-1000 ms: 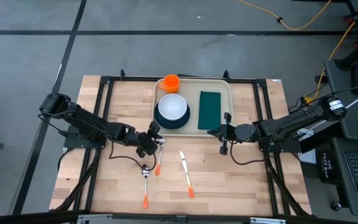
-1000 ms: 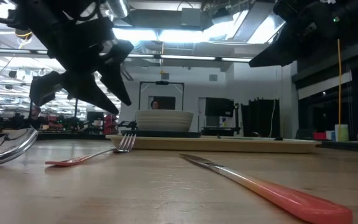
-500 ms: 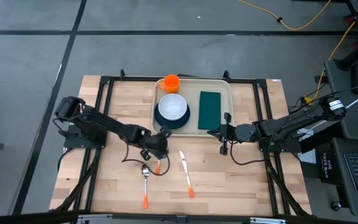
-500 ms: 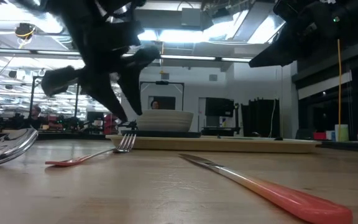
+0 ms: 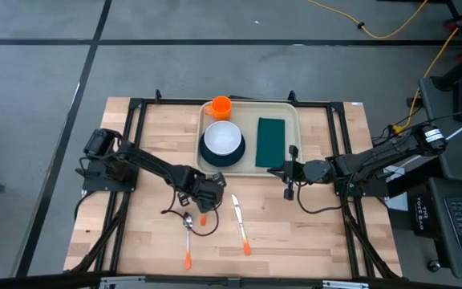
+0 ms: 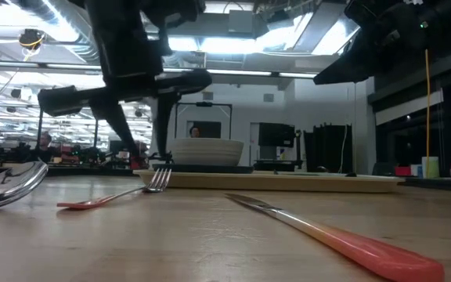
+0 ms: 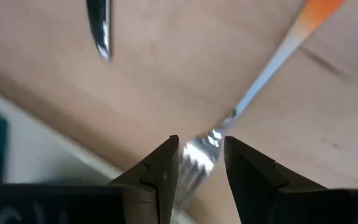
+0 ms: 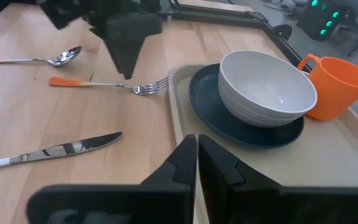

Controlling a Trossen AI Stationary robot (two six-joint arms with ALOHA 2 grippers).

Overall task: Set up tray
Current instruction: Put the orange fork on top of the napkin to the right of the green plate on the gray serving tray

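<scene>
While the tray [image 5: 292, 132] sits at the far middle of the worktop [image 5: 135, 233], already carrying the plate [image 8: 253, 127], bowl [image 5: 222, 138], cup [image 5: 220, 107] and napkin [image 5: 271, 138], the cutlery lies on the bare wood in front of it. The left gripper [image 5: 212, 189] hangs over the fork [image 8: 107, 85], just off the tray's near edge; its wrist view shows the fingers [image 7: 161, 171] a narrow gap apart with the tines between them, not closed on anything.

The step in hand looks like picking up the fork. To do it well, the gripper should descend straight, keeping the metal neck centred in the gap, and close only once the fingertips reach the wood. Gripping at the neck instead of the tines would likely give a steadier hold. How high the fingertips are above the fork is hard to judge from these views, so a slow descent is safer.

The knife [image 5: 239, 223] and spoon [image 5: 188, 237] lie nearby and should not be nudged. The right gripper [image 5: 288, 178] waits closed by the tray's near right corner.
</scene>
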